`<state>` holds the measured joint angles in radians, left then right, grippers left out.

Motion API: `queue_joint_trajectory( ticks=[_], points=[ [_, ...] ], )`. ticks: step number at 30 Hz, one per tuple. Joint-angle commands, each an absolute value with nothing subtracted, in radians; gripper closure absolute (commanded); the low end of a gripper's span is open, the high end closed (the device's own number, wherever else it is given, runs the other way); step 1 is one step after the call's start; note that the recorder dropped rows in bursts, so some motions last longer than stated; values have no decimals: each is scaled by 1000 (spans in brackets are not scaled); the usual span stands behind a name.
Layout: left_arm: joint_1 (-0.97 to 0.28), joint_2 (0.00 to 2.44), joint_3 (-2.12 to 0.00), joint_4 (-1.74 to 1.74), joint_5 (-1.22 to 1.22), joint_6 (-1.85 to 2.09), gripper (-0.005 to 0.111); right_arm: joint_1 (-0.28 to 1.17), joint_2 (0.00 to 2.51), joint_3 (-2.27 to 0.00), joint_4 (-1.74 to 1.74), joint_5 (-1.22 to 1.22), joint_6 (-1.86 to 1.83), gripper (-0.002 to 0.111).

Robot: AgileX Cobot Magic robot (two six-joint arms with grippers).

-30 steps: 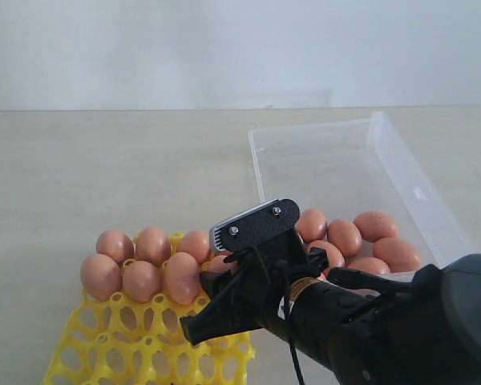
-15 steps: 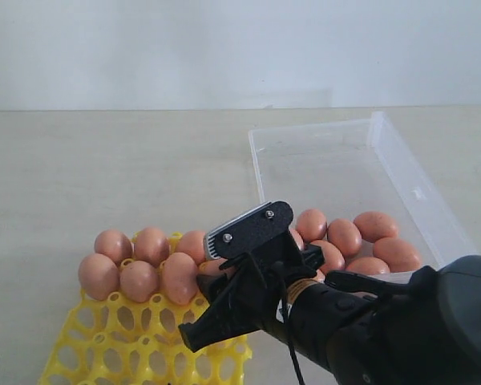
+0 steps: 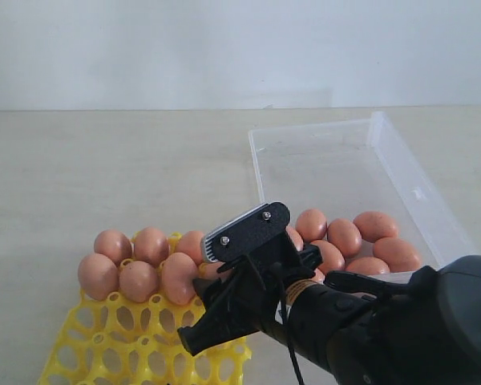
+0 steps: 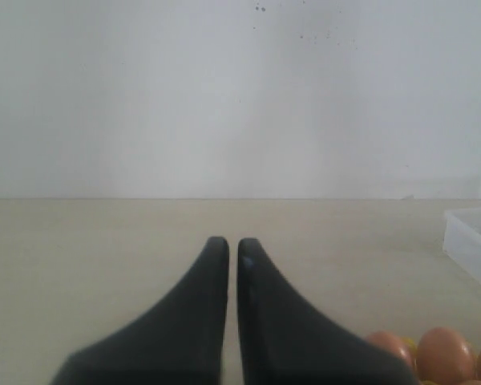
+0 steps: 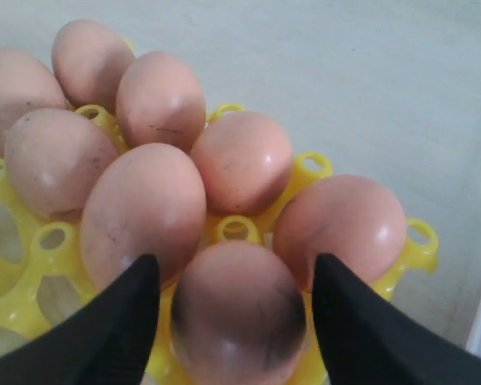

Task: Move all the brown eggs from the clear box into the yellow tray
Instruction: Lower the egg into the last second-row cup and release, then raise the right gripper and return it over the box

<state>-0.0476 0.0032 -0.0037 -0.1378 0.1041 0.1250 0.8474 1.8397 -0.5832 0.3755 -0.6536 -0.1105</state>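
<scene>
The yellow tray at the front left carries several brown eggs in its far rows. My right gripper hangs over the tray's right end. In the right wrist view it stands open, with its black fingers on either side of one egg seated in a tray cup, a thin gap showing on each side. Several more eggs lie in the near end of the clear box. My left gripper is shut on nothing, above bare table, and does not appear in the exterior view.
The tray's near rows are open cups. The far half of the clear box holds nothing. A pale wall stands behind the beige table.
My right gripper has slid slightly left over the tray's right end. The tray and its eggs have shifted a touch to the left.
</scene>
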Motion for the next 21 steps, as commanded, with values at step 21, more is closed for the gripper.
queue_joint_trajectory(
  ticks=[21],
  points=[
    [-45, 0, 0, -138, 98, 128, 103, 847, 1434, -583, 963, -742, -717, 61]
  ],
)
